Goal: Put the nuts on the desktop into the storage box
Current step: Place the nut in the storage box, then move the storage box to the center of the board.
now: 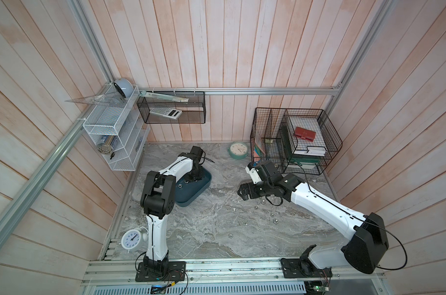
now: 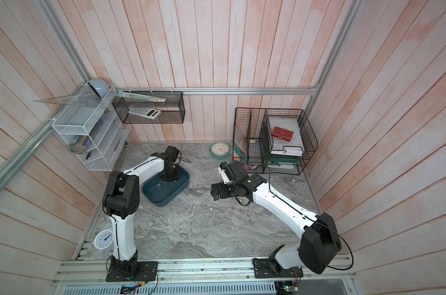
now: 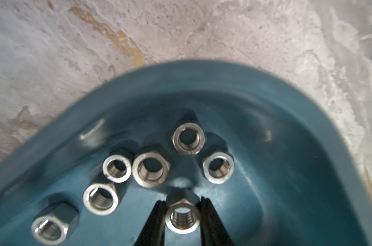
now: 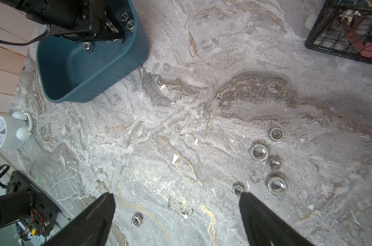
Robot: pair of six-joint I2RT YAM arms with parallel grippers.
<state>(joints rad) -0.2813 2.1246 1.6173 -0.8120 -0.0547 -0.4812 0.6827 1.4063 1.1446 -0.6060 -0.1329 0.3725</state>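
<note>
My left arm point(image 1: 155, 237) & right arm point(image 1: 319, 204) — white shells w/ black joint housings, thin black cable along each link, small dark screw holes. Flat black base plates point(image 1: 160, 272), red/yellow wiring nearby. On my right gripper point(image 4: 176, 194) — black tapered fingers.

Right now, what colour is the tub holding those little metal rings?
The storage box is dark teal-blue, clearest in the left wrist view.

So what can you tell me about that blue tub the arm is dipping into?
The storage box is a shallow dark teal plastic tub with rounded corners and a smooth rim, sitting flat on the marble desktop. Six silver nuts lie clustered near one corner; the left gripper reaches inside, shut on a seventh nut.
</note>
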